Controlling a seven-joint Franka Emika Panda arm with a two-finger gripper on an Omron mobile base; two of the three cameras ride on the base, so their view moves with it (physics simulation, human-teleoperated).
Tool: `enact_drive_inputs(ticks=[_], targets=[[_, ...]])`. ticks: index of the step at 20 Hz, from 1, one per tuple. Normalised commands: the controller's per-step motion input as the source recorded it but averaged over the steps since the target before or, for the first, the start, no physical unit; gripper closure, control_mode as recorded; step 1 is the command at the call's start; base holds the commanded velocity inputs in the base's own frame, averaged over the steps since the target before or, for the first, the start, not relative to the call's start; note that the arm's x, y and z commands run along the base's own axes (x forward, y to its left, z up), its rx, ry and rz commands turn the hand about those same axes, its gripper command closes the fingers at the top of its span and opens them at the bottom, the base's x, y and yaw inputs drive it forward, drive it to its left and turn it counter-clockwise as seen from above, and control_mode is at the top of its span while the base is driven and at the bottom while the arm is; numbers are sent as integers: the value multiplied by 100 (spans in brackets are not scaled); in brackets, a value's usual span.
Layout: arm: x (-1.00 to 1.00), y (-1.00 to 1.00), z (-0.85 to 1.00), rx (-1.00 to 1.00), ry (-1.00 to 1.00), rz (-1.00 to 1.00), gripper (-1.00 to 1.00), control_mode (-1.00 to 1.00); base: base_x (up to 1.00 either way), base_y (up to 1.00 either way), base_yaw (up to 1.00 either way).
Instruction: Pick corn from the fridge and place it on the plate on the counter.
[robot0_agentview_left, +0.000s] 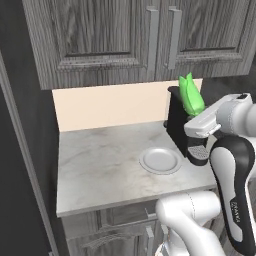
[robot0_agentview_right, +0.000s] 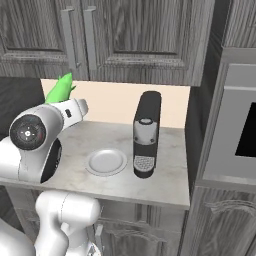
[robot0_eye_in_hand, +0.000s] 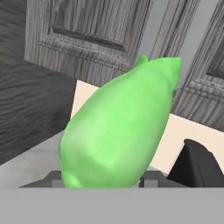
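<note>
My gripper (robot0_eye_in_hand: 104, 180) is shut on the corn (robot0_eye_in_hand: 118, 131), a bright green smooth cob that points up and away from the hand. The dark fingertips (robot0_eye_in_hand: 56, 179) flank its lower end. In the left base view the corn (robot0_agentview_left: 191, 95) is held high above the right part of the counter (robot0_agentview_left: 100, 165), in front of the coffee machine. The round pale plate (robot0_agentview_left: 160, 160) lies empty on the counter, below and left of the corn. From the right side, the corn (robot0_agentview_right: 60, 89) sticks up behind my arm, left of the plate (robot0_agentview_right: 106, 162).
A tall black coffee machine (robot0_agentview_left: 180, 125) stands right of the plate (robot0_agentview_right: 146, 132). Dark wood wall cabinets (robot0_agentview_left: 125, 35) hang close above the corn. A beige backsplash (robot0_agentview_left: 110, 105) closes the back. An oven front (robot0_agentview_right: 235, 135) stands at the right.
</note>
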Motion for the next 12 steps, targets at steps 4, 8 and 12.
enact_drive_inputs(ticks=[4, 8, 12], targets=[[4, -3, -4, 0, -1, 0, 100, -100, 13, -8, 0], [6, -8, -31, 0, -1, 0, 100, -100, 0, 0, 0], [0, -6, -49, 0, 0, 0, 100, -100, 0, 0, 0]])
